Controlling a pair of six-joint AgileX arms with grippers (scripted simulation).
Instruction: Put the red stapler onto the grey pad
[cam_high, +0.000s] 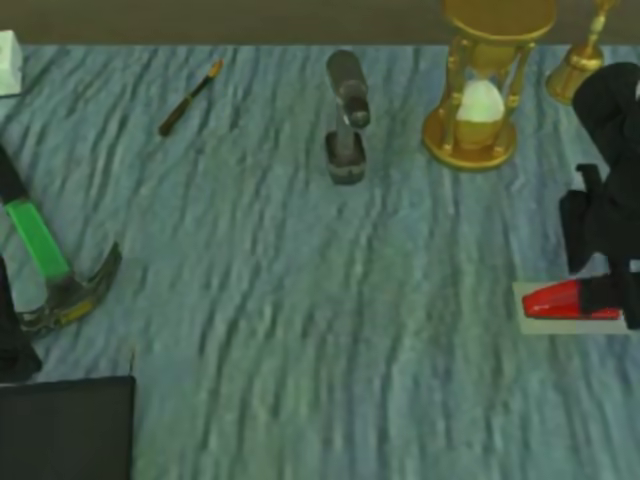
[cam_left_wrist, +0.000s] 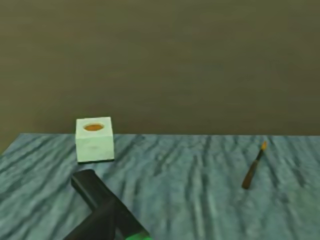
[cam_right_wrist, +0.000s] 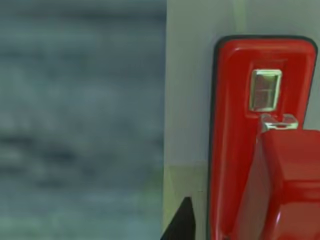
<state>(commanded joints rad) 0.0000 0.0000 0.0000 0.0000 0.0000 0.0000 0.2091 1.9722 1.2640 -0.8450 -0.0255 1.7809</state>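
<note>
Top view: stapler sits on the pad at the table's right edge

Red stapler (cam_high: 562, 299) lies flat on the grey pad (cam_high: 522, 297); right gripper (cam_high: 612, 296) covers its far end, fingers impossible to tell open or closed; glossy, rigid, light by the look, so likely slippery, best pinched across the narrow sides mid-body; left gripper partly in shot, that arm parked by the hammer (cam_high: 55, 277); white box (cam_left_wrist: 94, 139) shows an orange-lined hole, contents unclear; hourglass (cam_high: 482, 80) holds pale sand.

Pale cube (cam_left_wrist: 94, 139) with orange-lined hole, black hammer handle (cam_left_wrist: 102, 205), small knife (cam_left_wrist: 254, 165) on blue-grey table (cam_left_wrist: 190, 185).
</note>
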